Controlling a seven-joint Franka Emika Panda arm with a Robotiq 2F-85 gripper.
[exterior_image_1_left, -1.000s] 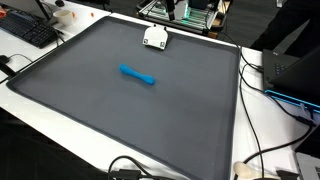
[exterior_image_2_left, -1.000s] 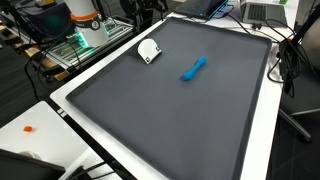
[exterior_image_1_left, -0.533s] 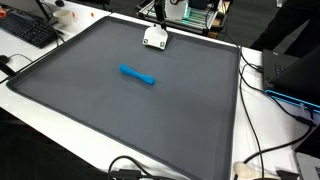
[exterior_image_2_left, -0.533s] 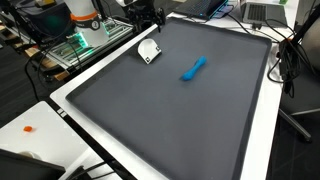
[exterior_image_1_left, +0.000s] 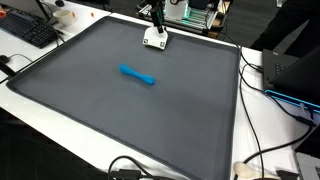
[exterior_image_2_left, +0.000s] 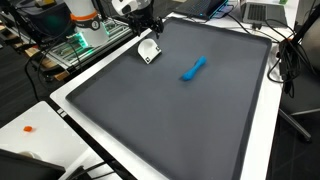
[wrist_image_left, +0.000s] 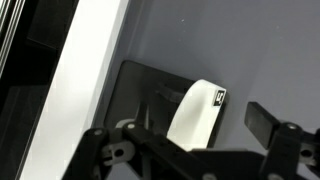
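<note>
A small white block with a black label (exterior_image_1_left: 154, 38) (exterior_image_2_left: 149, 50) lies on the dark grey mat (exterior_image_1_left: 120, 110) near its far edge. My gripper (exterior_image_1_left: 157, 14) (exterior_image_2_left: 150, 20) hangs open just above it, touching nothing. In the wrist view the white block (wrist_image_left: 197, 115) lies between the gripper's (wrist_image_left: 180, 132) spread fingers, with one dark fingertip (wrist_image_left: 264, 121) to its right. A blue marker-like stick (exterior_image_1_left: 138, 74) (exterior_image_2_left: 194, 68) lies flat in the middle of the mat, well away from the gripper.
The mat covers a white table (exterior_image_1_left: 255, 120). A keyboard (exterior_image_1_left: 28, 30) sits beside one edge. Cables (exterior_image_1_left: 262, 160) and a laptop (exterior_image_1_left: 296, 75) lie along another edge. Racks of equipment (exterior_image_2_left: 85, 40) stand behind the robot's base.
The gripper has come further into both exterior views at the mat's far edge and moved down toward the white block. The block and the blue stick have not moved.
</note>
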